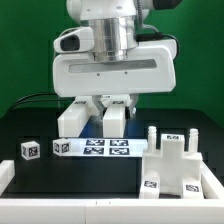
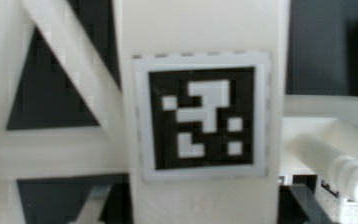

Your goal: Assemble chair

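Note:
My gripper [image 1: 103,112] hangs low over the middle of the black table, just behind the marker board [image 1: 95,147]. In the wrist view a white chair piece [image 2: 197,60] carrying a black-and-white tag fills the picture. It stands between my dark fingers [image 2: 330,200], and the gripper [image 2: 197,208] is shut on it. White blocks [image 1: 115,120] show under the hand in the exterior view. A white chair assembly with upright posts [image 1: 175,165] stands at the exterior view's right. A small tagged cube [image 1: 30,150] lies at the left.
A slanted white bar [image 2: 34,85] and a ribbed white part [image 2: 336,160] lie close beside the held piece. A white rim [image 1: 60,205] borders the table's front, and a green wall stands behind.

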### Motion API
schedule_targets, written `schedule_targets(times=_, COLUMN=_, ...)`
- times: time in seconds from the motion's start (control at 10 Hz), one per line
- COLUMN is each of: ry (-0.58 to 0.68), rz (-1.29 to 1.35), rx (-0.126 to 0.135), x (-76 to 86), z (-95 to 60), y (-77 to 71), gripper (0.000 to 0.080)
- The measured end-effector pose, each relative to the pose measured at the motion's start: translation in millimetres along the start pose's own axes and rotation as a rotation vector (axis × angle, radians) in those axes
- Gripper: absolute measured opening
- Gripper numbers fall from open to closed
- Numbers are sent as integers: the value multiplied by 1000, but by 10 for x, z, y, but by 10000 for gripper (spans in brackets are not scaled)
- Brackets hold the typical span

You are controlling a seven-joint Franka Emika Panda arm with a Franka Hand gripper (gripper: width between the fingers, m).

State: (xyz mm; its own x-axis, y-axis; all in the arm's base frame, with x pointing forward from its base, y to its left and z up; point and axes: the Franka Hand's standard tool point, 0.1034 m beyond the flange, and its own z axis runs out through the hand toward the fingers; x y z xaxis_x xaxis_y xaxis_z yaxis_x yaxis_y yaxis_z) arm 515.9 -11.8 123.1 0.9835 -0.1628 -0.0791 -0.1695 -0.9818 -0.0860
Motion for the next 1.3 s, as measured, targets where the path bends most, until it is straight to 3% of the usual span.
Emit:
schedule_targets(times=0.2, ry=-3, rz=8, rx=-2, x=-4, z=6, y=-11, gripper=282)
schedule_targets(times=0.3, ry=-12, rz=73, rx=-15, x=2, z=-57, y=-174, gripper=282)
schedule_targets(times=0.5, ry=-19, rz=148, rx=-6, x=159, z=-306, y=-648, gripper=282)
schedule_targets(times=0.6, ry=-22, rz=198, rx=-10, x=221, z=-351, y=-887, gripper=282)
schedule_targets(times=0.7, ry=-6, rz=194, rx=-12, x=218, z=-274, y=-951, gripper=282)
schedule_targets(times=1.0, ry=-10, rz=184, rx=-19, x=193, z=-244, y=-958, gripper=284)
schedule_targets(times=1.1, ry=-8, rz=148, rx=-40, x=158, z=-213, y=-1072, gripper=284)
schedule_targets(times=1.3, ry=-4, rz=97, rx=-58, x=145, z=-112, y=-1278, gripper=284)
